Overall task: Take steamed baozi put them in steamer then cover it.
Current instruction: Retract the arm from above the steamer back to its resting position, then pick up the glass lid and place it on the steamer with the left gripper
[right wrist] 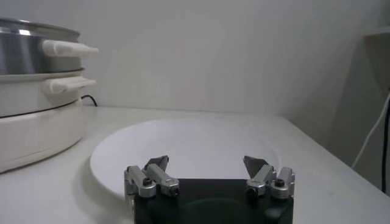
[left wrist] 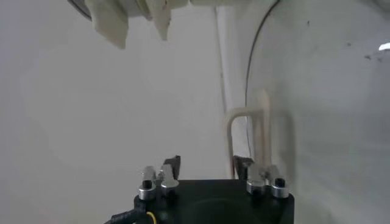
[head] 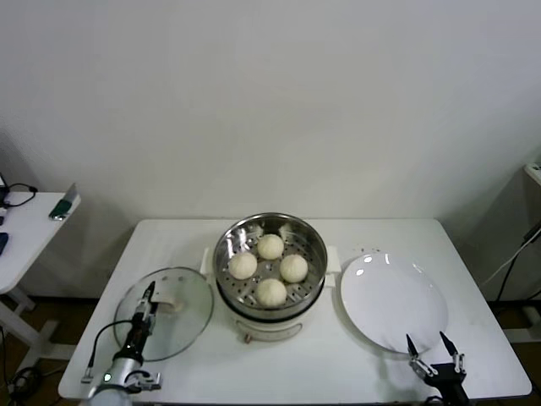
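Nearest the head camera, at the front edge of the white surface [head: 330, 372], sit the two grippers. The right gripper [head: 431, 345] rests low by the near rim of the bare white plate [head: 393, 300], its jaws spread wide and holding nothing; the right wrist view confirms the gap. The left gripper [head: 149, 292] reaches over the glass lid [head: 165, 309], which lies flat on the surface just left of the steamer [head: 270, 266]. In the left wrist view its jaws stand released, with the lid's white loop handle [left wrist: 247, 137] just ahead of them and off toward one jaw rather than centred.

All four steamed baozi [head: 270, 246] already sit on the perforated tray inside the steamer, so loading looks done and covering is the step in hand. To do it well, the left gripper should probably shift sideways until the handle lies squarely between the jaws, then clench across its bar. Glass is slick and heavy at the rim, so the lid likely tilts if gripped off-centre; lift it clear of the surface, carry it level over the pot, and lower it so it seats evenly on the rim.
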You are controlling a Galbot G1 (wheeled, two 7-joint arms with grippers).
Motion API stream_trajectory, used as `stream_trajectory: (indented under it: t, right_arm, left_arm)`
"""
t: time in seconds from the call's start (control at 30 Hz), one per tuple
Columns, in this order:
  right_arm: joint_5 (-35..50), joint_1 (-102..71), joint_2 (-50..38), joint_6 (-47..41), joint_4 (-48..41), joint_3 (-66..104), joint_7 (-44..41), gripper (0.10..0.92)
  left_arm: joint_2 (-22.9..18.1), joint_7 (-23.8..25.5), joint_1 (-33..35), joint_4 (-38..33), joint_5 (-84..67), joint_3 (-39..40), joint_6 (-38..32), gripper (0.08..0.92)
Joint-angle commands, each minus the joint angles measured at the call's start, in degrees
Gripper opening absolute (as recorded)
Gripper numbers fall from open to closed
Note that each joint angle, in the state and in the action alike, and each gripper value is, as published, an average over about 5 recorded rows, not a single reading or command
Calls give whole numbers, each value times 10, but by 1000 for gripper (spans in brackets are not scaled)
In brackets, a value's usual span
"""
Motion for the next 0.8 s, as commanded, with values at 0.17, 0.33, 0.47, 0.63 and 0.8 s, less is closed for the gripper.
stream_trajectory:
  t: [0.17,0.33,0.47,0.63,0.8]
  right_arm:
    - [-2,3,5,0,0,-2,1,823]
    - [-2,4,5,0,0,-2,2,823]
    - [-2,4,5,0,1,-2,2,823]
    - [-2,1,2,-1,3,-1,1,823]
    - [-4,1,-2,-2,4,1,3,823]
  left_arm:
    - [-1,-3,-6,16,-4,1,0,438]
    - [0,-8,-7,12,-9,-7,-4,282]
    - [1,-9,-1,-16,-23,-20,-14,164]
    - [25,32,27,-112,-90,-36,8,134]
    - [85,151,62,-251,-190,-55,97,134]
